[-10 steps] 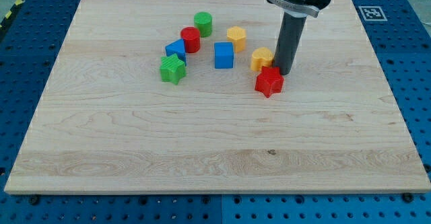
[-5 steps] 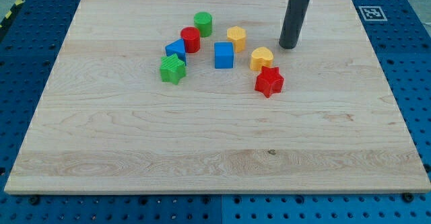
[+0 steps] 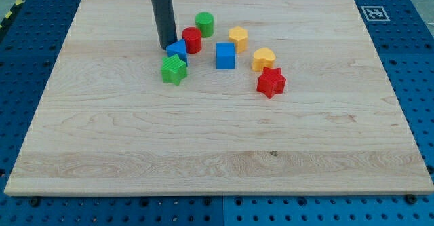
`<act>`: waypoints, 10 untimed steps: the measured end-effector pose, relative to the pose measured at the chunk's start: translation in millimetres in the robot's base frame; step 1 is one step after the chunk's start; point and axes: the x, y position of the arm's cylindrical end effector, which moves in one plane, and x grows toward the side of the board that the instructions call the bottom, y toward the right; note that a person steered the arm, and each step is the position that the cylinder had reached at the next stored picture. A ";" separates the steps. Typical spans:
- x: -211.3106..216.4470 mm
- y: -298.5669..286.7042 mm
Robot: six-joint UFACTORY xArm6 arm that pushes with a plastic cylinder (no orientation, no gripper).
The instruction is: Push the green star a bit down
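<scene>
The green star [image 3: 173, 70] lies on the wooden board [image 3: 217, 138], left of centre. My tip [image 3: 165, 46] is just above and left of it, close beside the small blue block [image 3: 178, 49] that sits against the star's top edge. I cannot tell whether the tip touches the blue block. The dark rod rises from the tip out of the view's top.
A red cylinder [image 3: 192, 40] and a green cylinder [image 3: 204, 24] stand right of the tip. A blue cube [image 3: 225, 55], a yellow hexagon block [image 3: 238, 39], a yellow heart-like block [image 3: 264, 59] and a red star [image 3: 271, 83] lie further right.
The rod moved from beside the red star up, then far across to the view's left, to beside the small blue block. No block has visibly moved.
</scene>
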 end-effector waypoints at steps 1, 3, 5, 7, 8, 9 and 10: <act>0.0 0.0; 15.5 0.0; 33.9 -7.5; 50.5 5.4; 69.9 7.8; 72.9 7.8; 71.1 -12.6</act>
